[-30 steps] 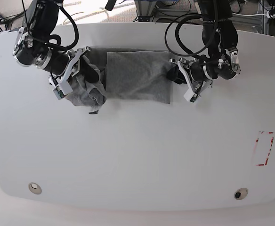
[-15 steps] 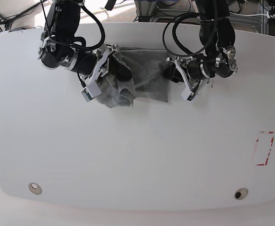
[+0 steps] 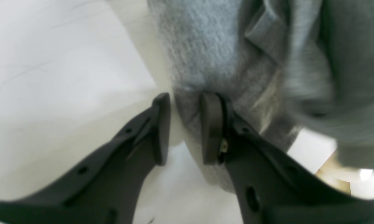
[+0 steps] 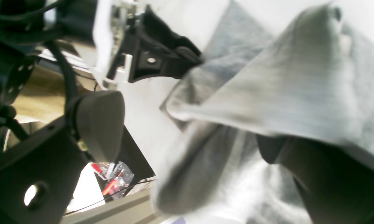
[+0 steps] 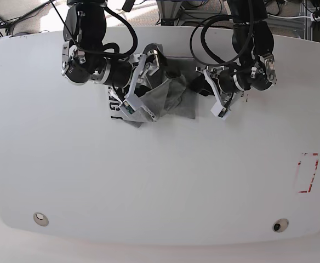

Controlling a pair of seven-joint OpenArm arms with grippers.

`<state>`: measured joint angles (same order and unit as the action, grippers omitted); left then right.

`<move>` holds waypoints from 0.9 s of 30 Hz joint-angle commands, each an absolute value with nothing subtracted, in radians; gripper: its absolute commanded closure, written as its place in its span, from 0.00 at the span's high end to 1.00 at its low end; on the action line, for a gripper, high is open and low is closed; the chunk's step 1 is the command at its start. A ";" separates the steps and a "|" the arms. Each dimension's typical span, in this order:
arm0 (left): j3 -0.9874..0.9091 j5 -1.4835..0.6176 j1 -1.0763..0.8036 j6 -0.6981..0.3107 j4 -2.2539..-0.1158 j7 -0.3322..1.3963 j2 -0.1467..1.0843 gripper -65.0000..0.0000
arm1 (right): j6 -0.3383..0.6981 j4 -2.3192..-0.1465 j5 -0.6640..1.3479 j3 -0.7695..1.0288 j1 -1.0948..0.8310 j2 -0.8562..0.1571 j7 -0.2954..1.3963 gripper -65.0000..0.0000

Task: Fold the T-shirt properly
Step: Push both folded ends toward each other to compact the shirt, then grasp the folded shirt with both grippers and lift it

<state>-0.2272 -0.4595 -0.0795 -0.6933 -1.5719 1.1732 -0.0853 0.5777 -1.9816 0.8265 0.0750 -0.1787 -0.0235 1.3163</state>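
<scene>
The grey T-shirt [image 5: 177, 97] lies bunched at the back middle of the white table [image 5: 149, 181]. My right gripper [image 5: 149, 86] is over its left half, jaws wide apart. In the right wrist view a lifted fold of the shirt [image 4: 283, 77] drapes over one finger, and the other finger [image 4: 96, 124] is bare. My left gripper [image 5: 203, 87] is at the shirt's right edge. In the left wrist view its fingers [image 3: 210, 127] stand a little apart, with the shirt's edge [image 3: 205, 46] between them and one finger resting on the fabric.
A red rectangle outline [image 5: 308, 172] is marked on the table at the right. Two round fittings [image 5: 40, 219] [image 5: 280, 226] sit near the front edge. Cables and equipment stand behind the table's back edge.
My right arm has swept to the right, carrying the shirt's left part over its middle. The shirt is now more bunched. My left arm has stayed almost still at the right edge.
</scene>
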 commanded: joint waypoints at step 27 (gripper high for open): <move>-0.249 -0.466 -0.064 -0.698 -1.886 1.164 0.053 0.25 | 0.585 -1.860 0.929 0.166 -0.093 -0.282 1.207 0.27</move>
